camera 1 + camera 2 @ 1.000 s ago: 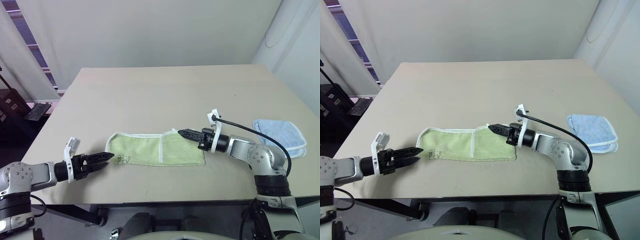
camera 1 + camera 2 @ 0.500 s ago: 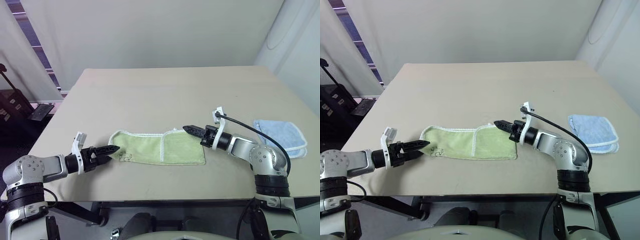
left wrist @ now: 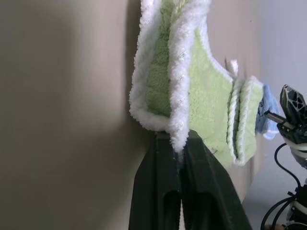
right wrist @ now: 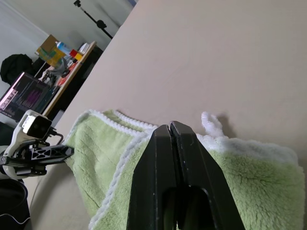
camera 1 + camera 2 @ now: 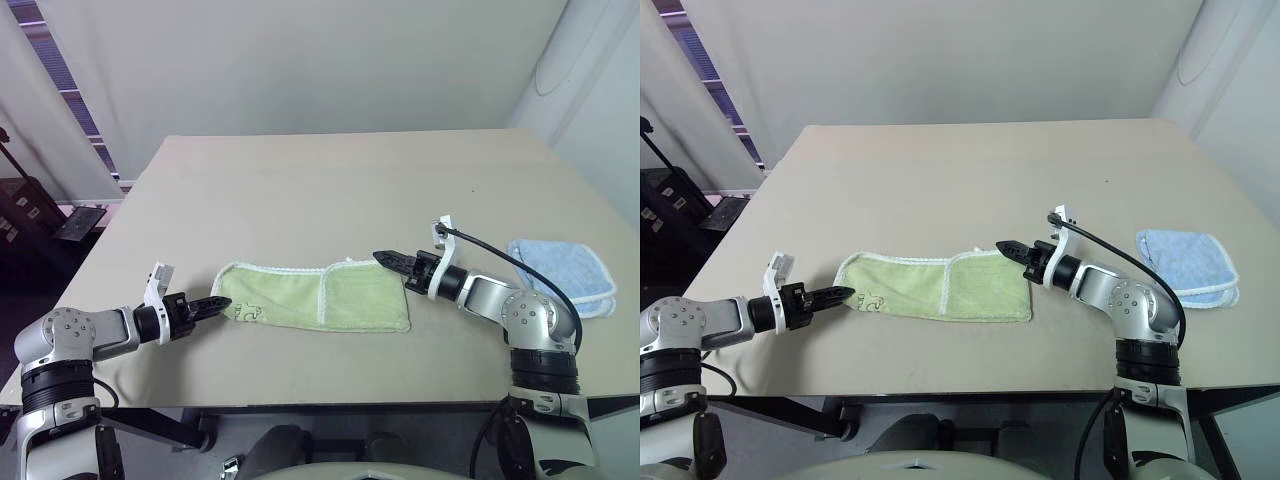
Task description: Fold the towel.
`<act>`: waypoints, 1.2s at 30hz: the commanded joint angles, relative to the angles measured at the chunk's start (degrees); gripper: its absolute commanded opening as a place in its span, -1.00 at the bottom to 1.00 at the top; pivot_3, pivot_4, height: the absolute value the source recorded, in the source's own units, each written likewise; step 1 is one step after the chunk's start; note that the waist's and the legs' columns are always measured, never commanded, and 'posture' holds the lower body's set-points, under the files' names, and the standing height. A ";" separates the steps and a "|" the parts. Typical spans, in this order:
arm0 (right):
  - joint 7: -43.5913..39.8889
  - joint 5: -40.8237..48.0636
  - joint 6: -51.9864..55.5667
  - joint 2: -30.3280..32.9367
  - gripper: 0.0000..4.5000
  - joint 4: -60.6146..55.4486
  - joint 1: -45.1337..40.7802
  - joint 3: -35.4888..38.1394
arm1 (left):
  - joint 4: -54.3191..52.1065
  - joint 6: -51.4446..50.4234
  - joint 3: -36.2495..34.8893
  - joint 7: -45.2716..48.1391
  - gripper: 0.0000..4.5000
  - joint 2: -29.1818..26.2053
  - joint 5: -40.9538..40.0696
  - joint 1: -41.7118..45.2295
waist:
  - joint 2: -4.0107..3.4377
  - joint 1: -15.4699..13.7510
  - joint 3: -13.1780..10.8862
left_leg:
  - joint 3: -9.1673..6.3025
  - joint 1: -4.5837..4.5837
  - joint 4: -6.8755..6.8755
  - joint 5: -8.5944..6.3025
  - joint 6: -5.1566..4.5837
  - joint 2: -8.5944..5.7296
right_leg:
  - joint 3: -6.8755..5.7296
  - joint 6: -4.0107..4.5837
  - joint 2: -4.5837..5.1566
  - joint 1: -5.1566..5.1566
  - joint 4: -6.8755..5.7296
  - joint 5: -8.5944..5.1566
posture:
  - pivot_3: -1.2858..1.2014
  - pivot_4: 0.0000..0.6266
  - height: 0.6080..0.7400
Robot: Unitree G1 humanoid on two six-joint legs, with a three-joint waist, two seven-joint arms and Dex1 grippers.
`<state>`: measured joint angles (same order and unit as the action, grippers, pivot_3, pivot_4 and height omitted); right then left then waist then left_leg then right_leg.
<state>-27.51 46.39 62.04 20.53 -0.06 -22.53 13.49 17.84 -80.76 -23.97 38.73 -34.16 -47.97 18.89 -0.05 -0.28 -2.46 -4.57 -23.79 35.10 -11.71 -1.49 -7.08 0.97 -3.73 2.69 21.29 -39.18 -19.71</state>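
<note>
Left gripper (image 5: 222, 302) pinches the towel (image 5: 315, 297) by its thin left hem; right gripper (image 5: 386, 259) sits closed, empty — that hem could slip.

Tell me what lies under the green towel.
The towel lies on the beige table, partly doubled over itself. Its edge is pinched in the left gripper. Whatever may sit beneath the cloth is covered.

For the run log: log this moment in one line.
left end effector: shut on light-green terry towel edge | right end effector: shut, at towel's far corner | light-blue cloth: untouched
</note>
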 commanded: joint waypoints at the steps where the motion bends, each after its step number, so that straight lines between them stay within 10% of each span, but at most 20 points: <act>1: -2.42 2.17 -0.65 1.91 -1.00 -4.77 0.90 1.70 | -3.40 2.11 0.68 4.56 -0.98 -2.98 -1.26 1.84 | 0.01 -0.10 -0.01 | 0.00 -0.02 0.00 0.00 0.00 0.00 | 0.00 0.08 0.00 0.00 0.01 -0.04 | 0.03 -1.00 1.00; 10: -6.97 4.10 -2.45 8.24 -1.00 -10.39 6.41 5.05 | -13.32 7.69 16.47 19.12 -0.98 -6.81 -0.70 11.88 | 0.02 -0.35 -0.03 | 0.01 -0.23 0.01 -0.01 -0.01 0.00 | 0.01 0.11 0.01 0.05 0.28 -0.06 | 0.03 -1.00 1.00; 25: 4.82 3.67 -5.29 6.64 -1.00 -15.29 13.20 11.03 | 6.49 26.68 45.58 33.67 -0.98 18.88 16.76 32.09 | 0.13 -0.07 -0.10 | -0.02 -0.66 -0.02 0.10 -0.18 0.02 | 0.01 -0.20 -0.01 0.25 0.33 0.02 | 0.03 -1.00 1.00; 36: 10.17 2.72 -6.58 5.15 -1.00 -14.60 15.04 12.66 | 13.00 28.79 47.36 35.06 -0.89 24.74 22.36 31.67 | 0.16 -0.38 -0.13 | -0.04 -0.62 0.26 0.09 -0.21 0.00 | 0.01 -0.18 -0.01 0.11 0.23 0.02 | 0.03 -1.00 1.00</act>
<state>-17.69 48.61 56.71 25.49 -13.81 -6.16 24.81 31.42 -52.19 24.48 72.59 -9.63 -25.50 49.68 0.11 -0.66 -2.60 -4.61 -24.41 35.36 -11.62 -1.71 -7.08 0.98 -3.93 2.68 21.40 -38.96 -19.69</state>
